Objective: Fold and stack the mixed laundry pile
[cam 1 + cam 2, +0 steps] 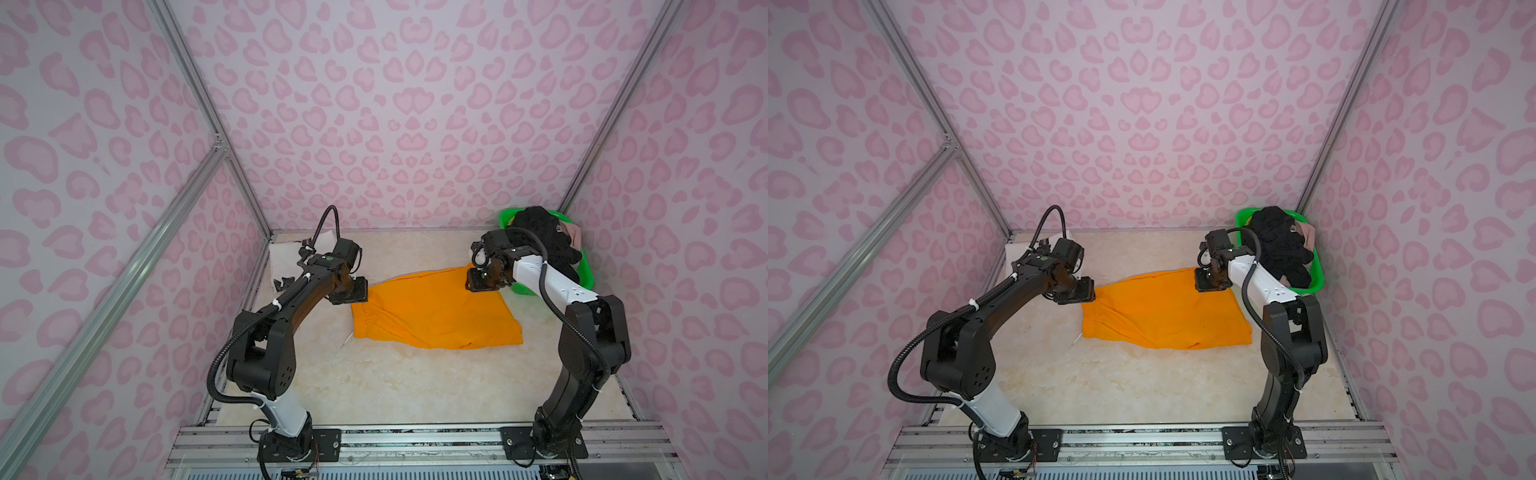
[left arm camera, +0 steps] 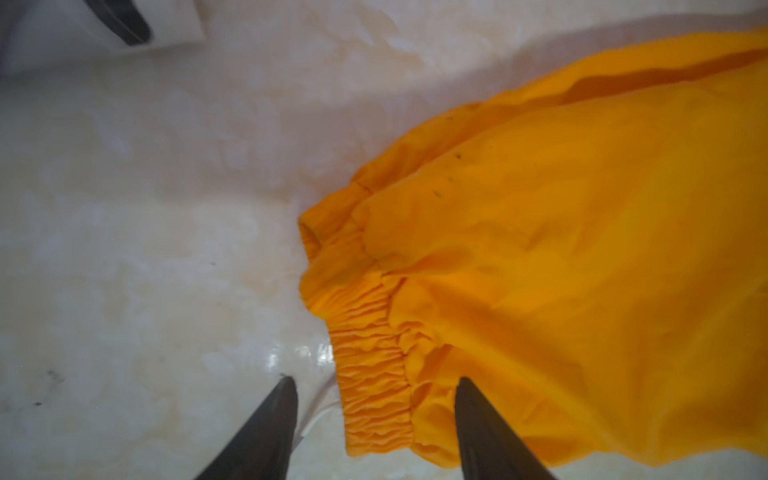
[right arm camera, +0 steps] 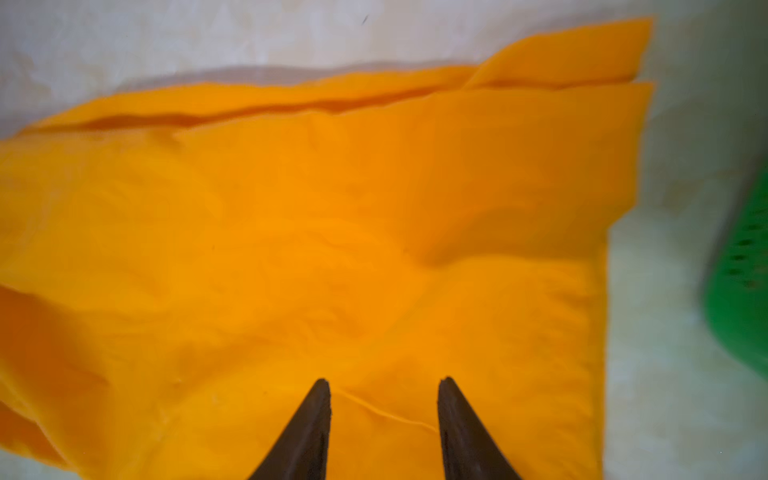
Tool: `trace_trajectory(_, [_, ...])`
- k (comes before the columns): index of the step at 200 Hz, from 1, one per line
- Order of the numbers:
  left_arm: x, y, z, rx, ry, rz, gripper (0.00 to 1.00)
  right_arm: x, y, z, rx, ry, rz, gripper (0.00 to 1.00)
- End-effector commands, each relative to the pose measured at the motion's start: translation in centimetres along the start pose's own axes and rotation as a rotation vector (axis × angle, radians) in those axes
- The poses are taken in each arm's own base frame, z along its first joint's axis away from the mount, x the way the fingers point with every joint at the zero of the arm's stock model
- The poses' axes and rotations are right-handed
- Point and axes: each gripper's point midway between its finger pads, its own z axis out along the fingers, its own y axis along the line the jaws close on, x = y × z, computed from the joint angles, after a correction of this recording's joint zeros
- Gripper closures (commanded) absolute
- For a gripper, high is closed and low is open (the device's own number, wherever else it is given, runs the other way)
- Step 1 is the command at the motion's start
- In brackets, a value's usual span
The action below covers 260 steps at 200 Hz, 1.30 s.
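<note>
Nearest the lens in the left wrist view, the left gripper is seen with fingers spread and nothing clamped, poised above the gathered waistband of the orange shorts. The right gripper is likewise parted and empty over the shorts' leg end. The shorts are laid doubled over, mid-table. The white T-shirt is noted at the far left corner. A black knit piece and a beige-pink piece are heaped in the green basket, far right.
</note>
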Motion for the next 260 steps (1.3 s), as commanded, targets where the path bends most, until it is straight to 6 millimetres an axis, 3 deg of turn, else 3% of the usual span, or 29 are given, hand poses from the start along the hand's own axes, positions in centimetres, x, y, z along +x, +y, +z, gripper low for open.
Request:
trace_trajectory(1, [-0.7, -3.1, 1.6, 0.122, -0.030, 0.019, 0.40, 2.2, 2.1, 1.7, -0.040, 0.051, 0.007, 0.58])
trace_trajectory(23, [-2.2, -3.7, 3.6, 0.129, -0.058, -0.028, 0.43, 4.6, 2.7, 3.2, -0.039, 0.100, 0.036, 0.59])
trace_trajectory(63, [-3.9, -1.5, 7.6, -0.002, -0.044, -0.149, 0.42, 8.3, 3.2, 4.3, -0.031, 0.186, 0.077, 0.60])
trace_trajectory(85, [-2.9, -1.2, 8.9, -0.007, 0.003, -0.185, 0.43, 10.2, 3.1, 4.6, -0.012, 0.234, 0.073, 0.60])
trace_trajectory(111, [0.4, -0.2, 9.1, -0.028, 0.063, -0.235, 0.43, 11.9, 2.8, 4.6, -0.006, 0.280, 0.082, 0.60])
trace_trajectory(144, [6.1, 1.1, 8.5, -0.022, 0.121, -0.330, 0.43, 14.1, 2.3, 3.4, 0.013, 0.324, 0.076, 0.59])
trace_trajectory(167, [9.4, 0.6, 7.2, 0.001, 0.132, -0.361, 0.42, 15.3, 1.9, 2.1, 0.037, 0.347, 0.066, 0.59])
trace_trajectory(181, [10.3, -0.1, 6.0, 0.013, 0.117, -0.353, 0.40, 15.5, 1.6, 1.4, 0.052, 0.348, 0.057, 0.59])
trace_trajectory(202, [9.8, -0.5, 3.8, 0.028, 0.066, -0.351, 0.35, 14.7, 2.0, 0.3, 0.049, 0.322, 0.026, 0.59])
trace_trajectory(238, [6.2, -0.1, -1.5, -0.008, -0.069, -0.314, 0.27, 12.3, 3.7, -1.3, 0.041, 0.261, -0.057, 0.59])
trace_trajectory(260, [6.5, 1.5, -2.8, -0.081, -0.078, -0.333, 0.27, 10.8, 5.7, -1.9, -0.001, 0.222, -0.108, 0.59])
